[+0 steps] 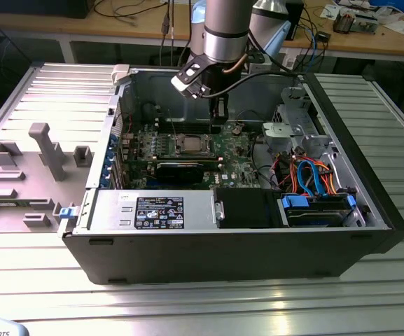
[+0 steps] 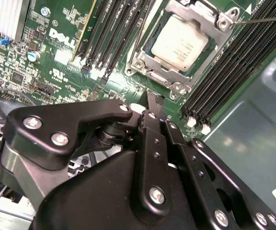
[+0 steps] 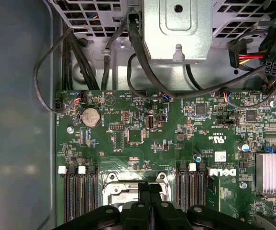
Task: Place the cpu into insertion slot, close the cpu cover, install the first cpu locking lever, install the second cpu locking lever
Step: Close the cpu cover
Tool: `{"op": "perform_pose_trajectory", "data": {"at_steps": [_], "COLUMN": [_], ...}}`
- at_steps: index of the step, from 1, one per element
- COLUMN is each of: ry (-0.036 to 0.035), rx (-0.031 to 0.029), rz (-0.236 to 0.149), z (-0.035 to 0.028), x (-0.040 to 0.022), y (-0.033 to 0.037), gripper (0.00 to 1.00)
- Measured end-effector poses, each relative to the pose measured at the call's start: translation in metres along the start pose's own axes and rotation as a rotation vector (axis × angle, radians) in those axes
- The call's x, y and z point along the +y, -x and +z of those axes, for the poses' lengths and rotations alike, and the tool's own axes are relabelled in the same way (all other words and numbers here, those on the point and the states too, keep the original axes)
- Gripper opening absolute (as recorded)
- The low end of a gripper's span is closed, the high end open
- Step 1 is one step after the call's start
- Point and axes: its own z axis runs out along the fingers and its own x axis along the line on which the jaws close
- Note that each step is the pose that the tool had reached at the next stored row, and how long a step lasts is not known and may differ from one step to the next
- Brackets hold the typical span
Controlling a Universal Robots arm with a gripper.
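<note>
The end effector [image 2: 152,98] hangs clenched on nothing, just above the green board [image 2: 56,62]. Beyond its tips, the cpu [image 2: 181,45] sits in the insertion slot [image 2: 153,77], with the cpu cover [image 2: 195,9] lying closed around it.

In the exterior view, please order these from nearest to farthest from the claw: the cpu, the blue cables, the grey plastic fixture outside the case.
1. The cpu, almost under the claw.
2. The blue cables, toward the exterior view's right, inside the case.
3. The grey plastic fixture, far at the exterior view's left, outside the case.
</note>
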Motion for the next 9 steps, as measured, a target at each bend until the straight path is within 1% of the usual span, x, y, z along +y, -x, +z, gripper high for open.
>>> {"op": "perform_pose_trajectory", "data": {"at_steps": [9], "ry": [-0.0001], "rx": [-0.0001], "rz": [0.000], "z": [0.0008], "x": [-0.0016], "y": [0.0000], "gripper": [0.11]}}
